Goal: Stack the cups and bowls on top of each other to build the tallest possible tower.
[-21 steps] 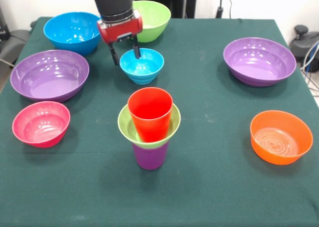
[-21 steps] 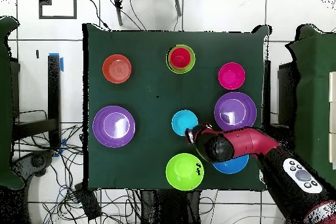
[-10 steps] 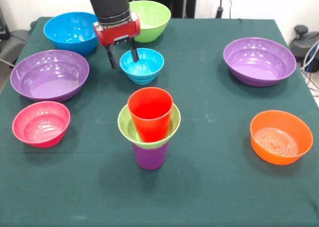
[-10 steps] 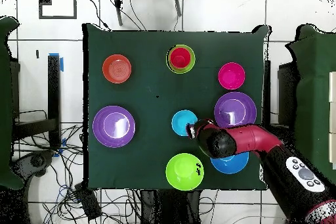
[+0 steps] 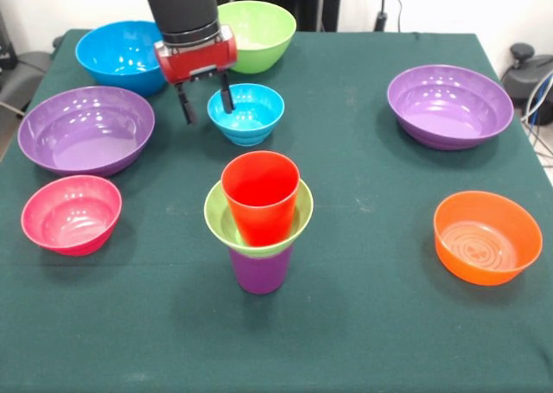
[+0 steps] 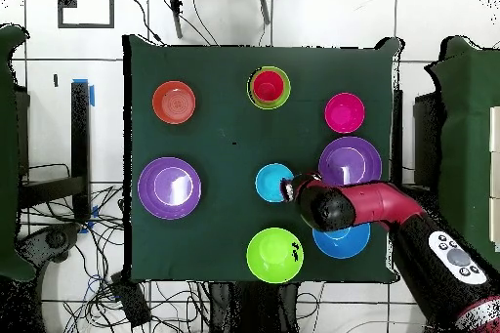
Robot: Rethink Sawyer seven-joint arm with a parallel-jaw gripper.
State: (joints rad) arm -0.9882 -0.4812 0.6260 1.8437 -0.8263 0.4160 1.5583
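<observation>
My end effector (image 5: 203,106) hangs at about 11 o'clock on the tabletop (image 5: 363,263) in the front view. Its two fingers are spread apart and it's carrying nothing. One finger (image 5: 225,99) sits at the rim of the small blue bowl (image 5: 247,112); the other (image 5: 185,108) is outside it, over bare cloth. I can't tell whether either finger touches the bowl.

Progress, as I judge it: partly done. The tower (image 5: 258,222) stands near the centre, slightly toward 6 o'clock. It has 3 pieces: purple cup (image 5: 259,270) at the bottom, small lime green bowl (image 5: 219,216) seated on it, red cup (image 5: 260,194) nested upright in that bowl. Everything else is loose, so most of the stacking is left. The small blue bowl looks like the next piece, given where the end effector is.

Containers, front view, all upright and empty as far as I can see:
- Large blue bowl (image 5: 121,56) at approx 10–11 o'clock, far corner.
- Large lime green bowl (image 5: 259,34) at 12 o'clock, partly behind the arm.
- Wide purple bowl (image 5: 86,129) at 9–10 o'clock.
- Pink bowl (image 5: 72,213) at 8–9 o'clock, just beside that purple bowl.
- 2nd wide purple bowl (image 5: 449,106) at 2 o'clock.
- Orange bowl (image 5: 487,237) at 4 o'clock, well apart from the rest.

The overhead view confirms the layout, w/ the arm reaching in over the large blue bowl.
</observation>
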